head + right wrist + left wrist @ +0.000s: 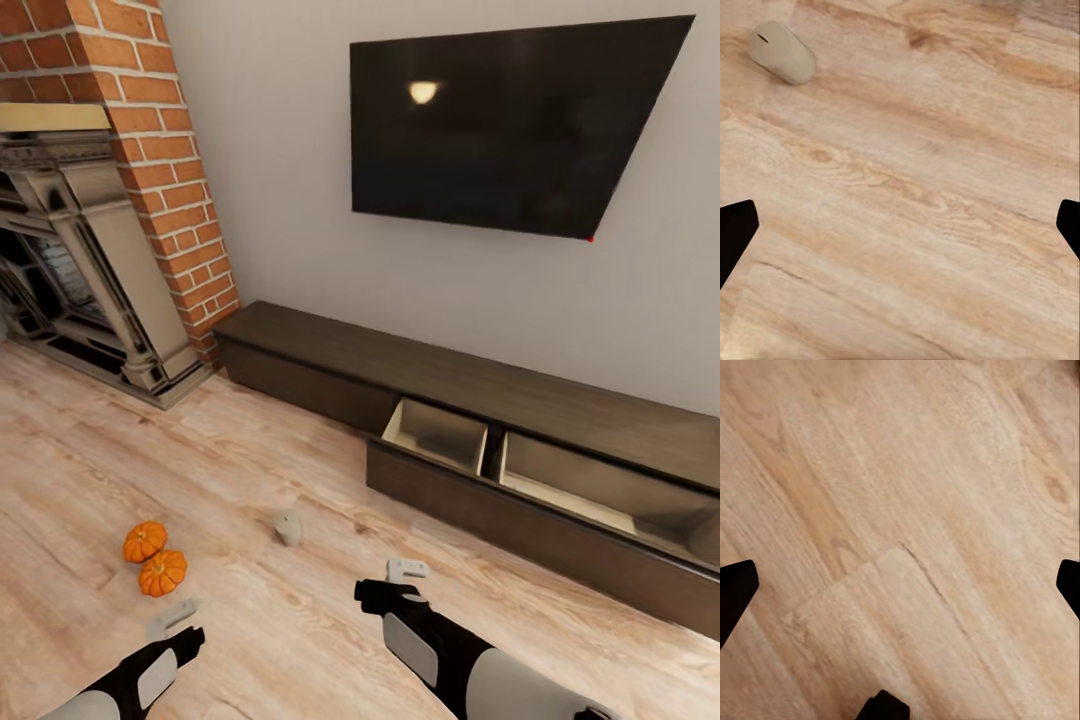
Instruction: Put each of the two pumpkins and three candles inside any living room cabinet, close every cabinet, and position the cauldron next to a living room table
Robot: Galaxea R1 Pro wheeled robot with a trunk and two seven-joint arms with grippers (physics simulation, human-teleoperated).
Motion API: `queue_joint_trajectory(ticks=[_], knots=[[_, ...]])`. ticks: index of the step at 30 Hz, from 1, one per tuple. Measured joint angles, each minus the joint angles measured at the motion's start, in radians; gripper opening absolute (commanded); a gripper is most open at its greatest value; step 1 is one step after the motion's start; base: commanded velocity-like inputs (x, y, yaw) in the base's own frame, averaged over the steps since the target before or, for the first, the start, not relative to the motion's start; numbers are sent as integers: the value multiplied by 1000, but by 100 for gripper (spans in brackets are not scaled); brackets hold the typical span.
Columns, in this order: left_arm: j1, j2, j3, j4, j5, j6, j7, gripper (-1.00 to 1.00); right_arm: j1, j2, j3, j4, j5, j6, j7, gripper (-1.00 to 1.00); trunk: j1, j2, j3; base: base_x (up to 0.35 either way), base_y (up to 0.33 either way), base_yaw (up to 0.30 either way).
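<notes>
In the head view, two pumpkins (pixel 155 558) are seen touching on the floor (pixel 250 470), a candle (pixel 288 527) nearby; the cabinet (pixel 480 440) stands against the wall, one front pulled out. Both hands, left (pixel 172 618) and right (pixel 407 570), hover empty. In the left wrist view, fingers (pixel 735 592) are spread over floorboards. In the right wrist view, fingers (pixel 735 229) are apart, the candle (pixel 783 52) lying beyond.

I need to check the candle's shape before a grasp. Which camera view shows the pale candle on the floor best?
The right wrist view: the candle lies on its side on the wooden floor, close enough to show its rounded body and a dark mark at one end. The head view shows it small, right of the two pumpkins. The left wrist view gives floorboards.
</notes>
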Motion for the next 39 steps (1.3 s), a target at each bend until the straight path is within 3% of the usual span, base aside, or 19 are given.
queue_joint_trajectory(ticks=[39], knots=[[5, 13, 0, -1, 4, 0, -2, 100, 0, -2, 0, 6, -1, -2, 7, 100, 0, 0, -13, 327, 105, 275]])
